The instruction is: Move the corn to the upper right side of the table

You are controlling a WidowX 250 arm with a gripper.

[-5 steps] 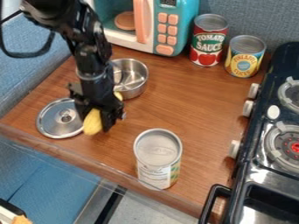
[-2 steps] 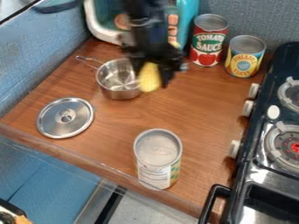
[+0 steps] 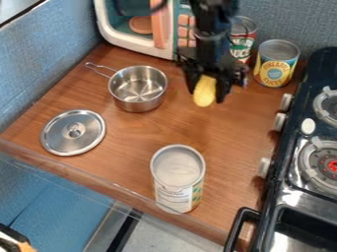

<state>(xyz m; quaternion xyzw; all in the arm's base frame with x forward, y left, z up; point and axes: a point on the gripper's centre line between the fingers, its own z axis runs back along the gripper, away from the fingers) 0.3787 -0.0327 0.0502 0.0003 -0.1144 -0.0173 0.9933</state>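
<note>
On the brown wood-grain table, a round silver metal lid with a knob [image 3: 73, 132] lies near a silver metal saucepan [image 3: 137, 88], its bowl holding nothing. Right of the pan, the black two-finger gripper [image 3: 210, 93] hangs with its fingers closed around the yellow corn [image 3: 205, 91], in front of the red-labelled tomato sauce can [image 3: 242, 39]. Farther right stands the yellow-and-blue pineapple can [image 3: 276, 63].

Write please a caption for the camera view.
Pincer holding the corn over the wooden table, right of the steel pot.
</note>
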